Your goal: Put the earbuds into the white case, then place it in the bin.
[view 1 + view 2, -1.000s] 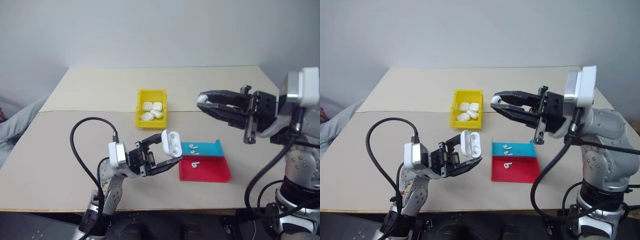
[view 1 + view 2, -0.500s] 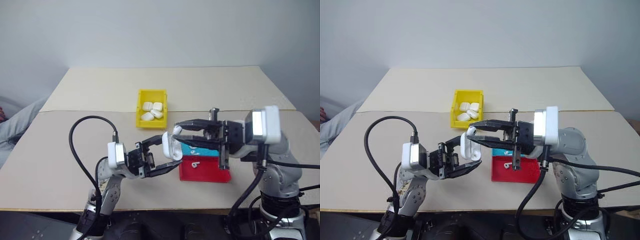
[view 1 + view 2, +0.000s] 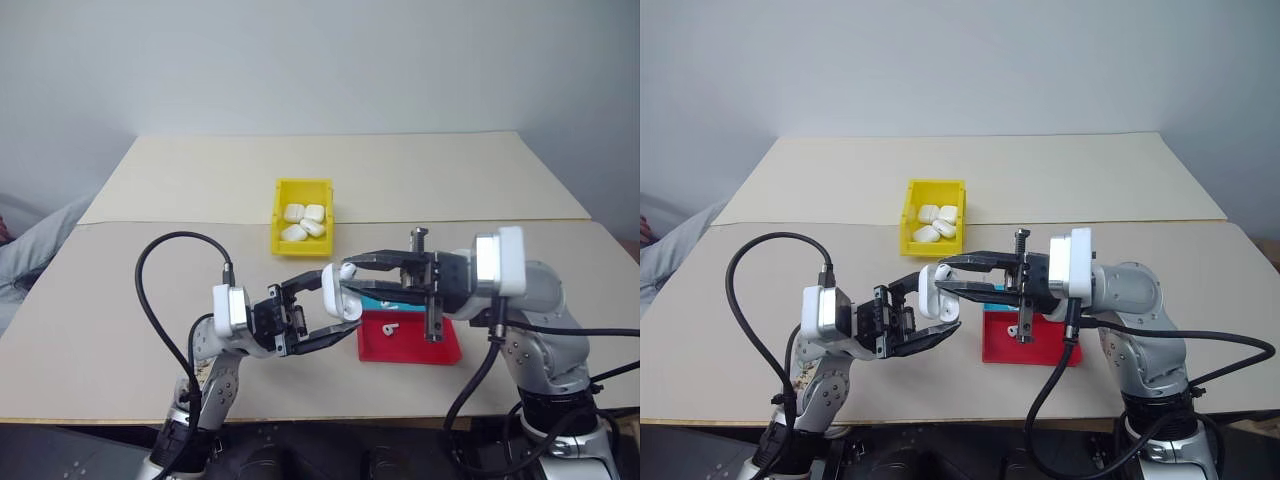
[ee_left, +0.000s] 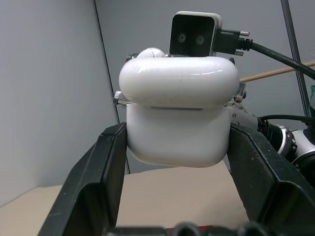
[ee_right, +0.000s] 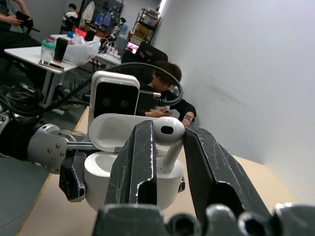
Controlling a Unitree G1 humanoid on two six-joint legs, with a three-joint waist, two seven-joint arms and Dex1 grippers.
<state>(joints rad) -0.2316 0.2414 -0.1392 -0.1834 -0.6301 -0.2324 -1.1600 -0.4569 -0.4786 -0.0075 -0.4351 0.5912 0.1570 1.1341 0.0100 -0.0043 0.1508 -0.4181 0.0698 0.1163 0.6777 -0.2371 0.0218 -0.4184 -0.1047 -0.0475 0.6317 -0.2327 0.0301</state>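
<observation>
Small rounded white plastic case (image 4: 178,115) looks glossy and smooth; bright yellow bin (image 3: 303,229) is plastic too; the beige tabletop (image 3: 420,175) seems matt, perhaps wood.

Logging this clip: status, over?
Left end effector shut on open white case. Right end effector holding earbud, stem at case. Path clear.

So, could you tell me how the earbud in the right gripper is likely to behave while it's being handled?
The earbud looks glossy and rounded, so it may well slip between the right gripper fingers, which pinch it by the head. It is tiny, probably very light, and would likely bounce or roll if dropped. It appears rigid, so it should slide into the white case without bending.
</observation>
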